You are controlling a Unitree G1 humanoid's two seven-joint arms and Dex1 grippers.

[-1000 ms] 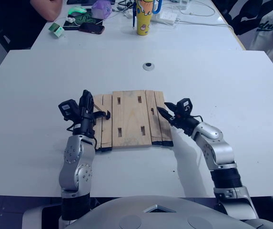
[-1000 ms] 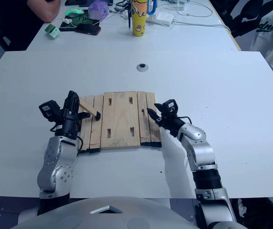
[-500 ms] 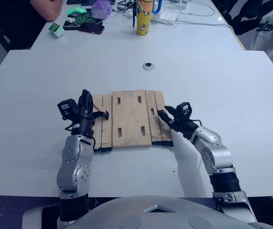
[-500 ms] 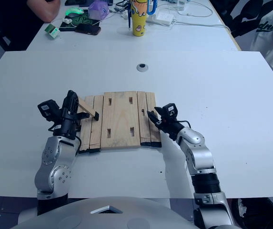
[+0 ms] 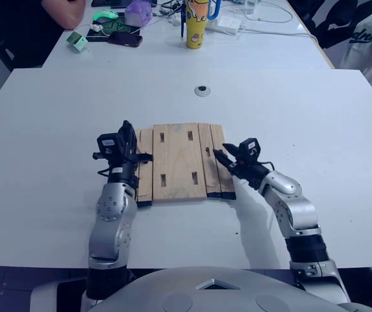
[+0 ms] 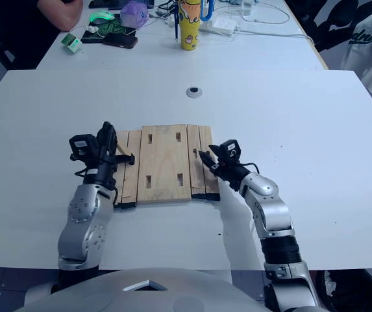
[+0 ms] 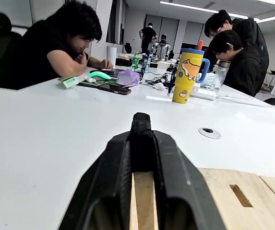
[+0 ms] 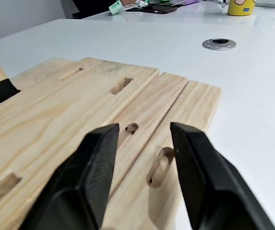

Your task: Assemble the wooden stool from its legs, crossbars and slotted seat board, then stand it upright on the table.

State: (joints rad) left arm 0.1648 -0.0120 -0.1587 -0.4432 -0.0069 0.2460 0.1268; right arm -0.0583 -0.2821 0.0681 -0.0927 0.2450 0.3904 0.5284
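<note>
Two pincers for you to note. Left gripper [image 5: 128, 149] clamped on a wooden bar [image 7: 143, 201], black tip over the left slats [image 5: 145, 181]. Centre: slotted seat board [image 5: 178, 160] flat on the table [image 5: 302, 117]. Right gripper [image 8: 142, 136], fingers parted, hangs low over the right slats [image 5: 215, 175], just beside the board.

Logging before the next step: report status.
Left pincer shut on crossbar. Right pincer open, over right-hand planks. Seat board flat, unassembled. Yellow cup far back, no obstruction.
</note>
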